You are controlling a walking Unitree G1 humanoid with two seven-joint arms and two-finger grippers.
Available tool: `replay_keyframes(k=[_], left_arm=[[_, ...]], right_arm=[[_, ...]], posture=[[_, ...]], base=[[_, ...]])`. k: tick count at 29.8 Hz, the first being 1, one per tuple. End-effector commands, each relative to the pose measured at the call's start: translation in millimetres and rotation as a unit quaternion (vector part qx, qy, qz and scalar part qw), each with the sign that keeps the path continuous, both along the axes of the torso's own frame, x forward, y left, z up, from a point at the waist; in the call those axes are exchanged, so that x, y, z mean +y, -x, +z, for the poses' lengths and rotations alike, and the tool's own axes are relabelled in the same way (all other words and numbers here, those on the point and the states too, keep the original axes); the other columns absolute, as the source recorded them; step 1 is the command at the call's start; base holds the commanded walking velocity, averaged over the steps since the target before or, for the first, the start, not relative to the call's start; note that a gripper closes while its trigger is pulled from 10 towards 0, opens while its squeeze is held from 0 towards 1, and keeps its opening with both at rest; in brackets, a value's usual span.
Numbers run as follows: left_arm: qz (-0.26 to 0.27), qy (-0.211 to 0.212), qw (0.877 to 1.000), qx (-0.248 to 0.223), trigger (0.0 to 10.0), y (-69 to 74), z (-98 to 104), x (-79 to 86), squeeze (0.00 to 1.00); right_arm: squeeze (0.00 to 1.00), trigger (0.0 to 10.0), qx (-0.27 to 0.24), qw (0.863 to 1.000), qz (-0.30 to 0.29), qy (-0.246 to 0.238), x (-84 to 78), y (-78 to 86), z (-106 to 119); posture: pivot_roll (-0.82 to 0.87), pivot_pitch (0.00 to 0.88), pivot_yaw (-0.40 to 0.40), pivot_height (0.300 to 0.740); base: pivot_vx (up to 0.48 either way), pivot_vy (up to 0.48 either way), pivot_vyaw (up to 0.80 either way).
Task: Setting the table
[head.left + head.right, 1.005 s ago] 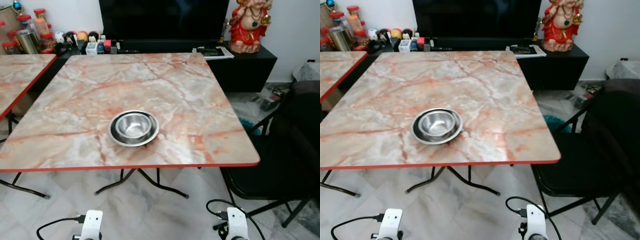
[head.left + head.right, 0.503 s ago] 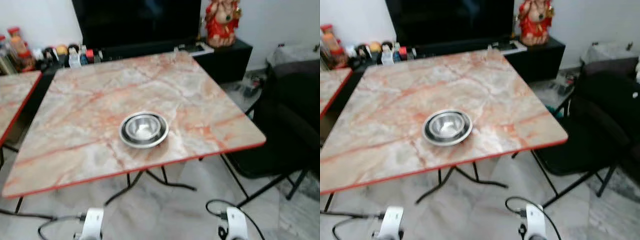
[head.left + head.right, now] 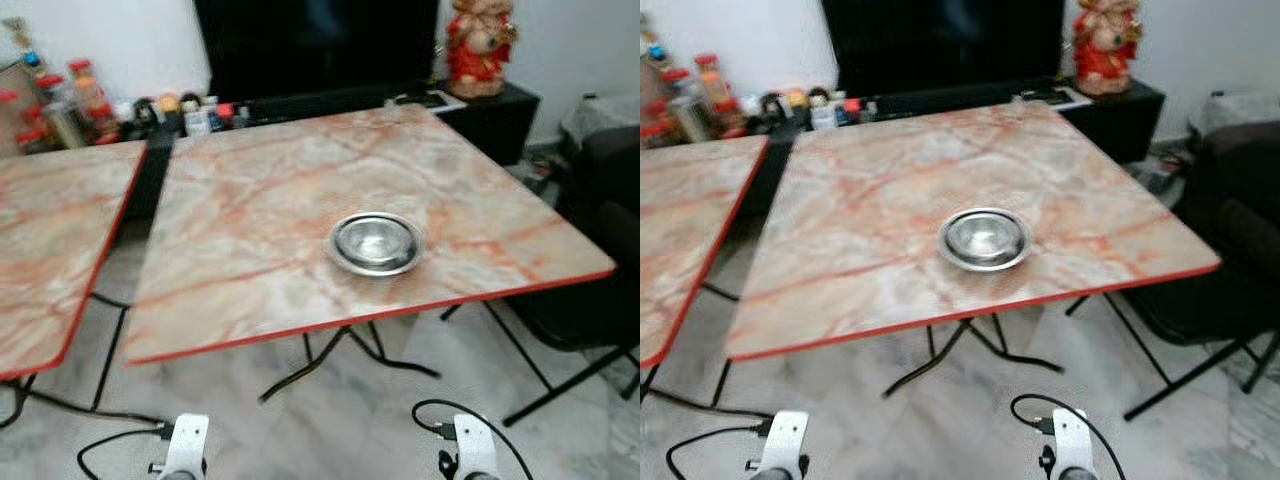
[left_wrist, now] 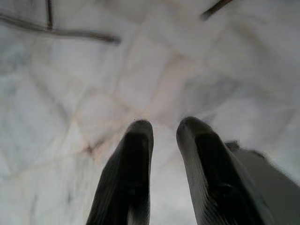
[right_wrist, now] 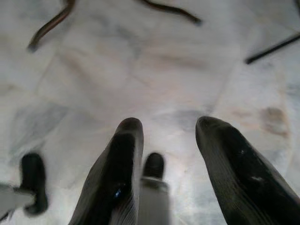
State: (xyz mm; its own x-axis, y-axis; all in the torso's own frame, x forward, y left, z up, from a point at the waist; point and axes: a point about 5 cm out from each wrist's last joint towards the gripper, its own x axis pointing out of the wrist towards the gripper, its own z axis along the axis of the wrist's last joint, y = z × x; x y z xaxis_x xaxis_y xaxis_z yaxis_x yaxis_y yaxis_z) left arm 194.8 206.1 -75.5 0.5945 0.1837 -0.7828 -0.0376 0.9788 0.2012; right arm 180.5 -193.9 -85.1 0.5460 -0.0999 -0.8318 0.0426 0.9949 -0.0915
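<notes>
A steel bowl [image 3: 377, 241] sits inside a shallow steel plate on the marble-patterned table [image 3: 250, 210], near the table's front edge and right of its middle. Both arms hang low in front of the table, their wrists at the bottom of the view [image 3: 185, 445] [image 3: 468, 448]. In the left wrist view my left gripper [image 4: 164, 127] points at the marble floor, its fingers a little apart with nothing between them. My right gripper [image 5: 169, 125] also hangs over the floor, fingers wider apart and holding nothing.
A second marble table [image 3: 50, 230] stands at the left across a narrow gap. A black folding chair [image 3: 600, 290] is at the right. Behind are a black TV [image 3: 310, 40], jars [image 3: 70, 100] and a red figurine [image 3: 478, 45]. Table legs [image 3: 340, 365] cross the floor.
The whole picture has shifted: the camera has turned left, so the bowl's table sits further right and the second table shows more. The bowl keeps its place on the table.
</notes>
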Motion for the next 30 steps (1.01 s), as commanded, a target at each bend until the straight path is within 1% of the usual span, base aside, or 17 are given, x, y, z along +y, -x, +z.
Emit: replay_keyframes(k=[1, 12, 17, 23, 26, 30], left_arm=[[0.018, -0.005, 1.0, 0.013, 10.0, 7.2, -2.5, 7.8, 0.0], [0.025, -0.01, 1.0, 0.008, 10.0, 5.6, -0.7, 12.3, 0.0], [0.032, -0.013, 0.999, 0.006, 10.0, 6.0, 0.0, 16.2, 0.0], [0.037, -0.02, 0.999, 0.006, 10.0, 6.6, 0.8, 20.8, 0.0], [0.039, -0.028, 0.999, 0.003, 10.0, 7.3, 2.1, 27.1, 0.0], [0.041, -0.035, 0.999, -0.002, 10.0, 7.0, 3.5, 31.0, 0.0]], right_arm=[[0.0, 10.0, -0.006, 1.0, 0.002, -0.012, 8.9, -4.4, 1.0], [0.0, 10.0, -0.006, 1.0, 0.003, -0.01, 12.9, -4.1, 0.4], [0.0, 10.0, -0.005, 1.0, 0.005, -0.009, 14.0, -4.3, 0.3], [0.0, 10.0, -0.008, 1.0, -0.007, -0.018, 15.3, -6.6, 1.2], [0.0, 10.0, -0.008, 1.0, -0.001, -0.02, 19.0, -7.5, 1.3], [0.0, 10.0, -0.004, 1.0, 0.003, -0.02, 20.6, -6.3, 0.5]], posture=[[-0.05, 0.0, 0.028, 0.74], [-0.04, 0.0, 0.029, 0.74], [-0.03, 0.0, 0.028, 0.74], [-0.03, 0.0, 0.033, 0.74], [-0.01, 0.0, 0.042, 0.74], [0.01, 0.0, 0.045, 0.74]], base=[[0.0, 0.48, 0.0], [0.0, 0.474, 0.0], [0.0, 0.465, 0.53], [0.0, 0.372, 0.0], [0.0, 0.0, 0.0], [0.0, 0.0, 0.0]])
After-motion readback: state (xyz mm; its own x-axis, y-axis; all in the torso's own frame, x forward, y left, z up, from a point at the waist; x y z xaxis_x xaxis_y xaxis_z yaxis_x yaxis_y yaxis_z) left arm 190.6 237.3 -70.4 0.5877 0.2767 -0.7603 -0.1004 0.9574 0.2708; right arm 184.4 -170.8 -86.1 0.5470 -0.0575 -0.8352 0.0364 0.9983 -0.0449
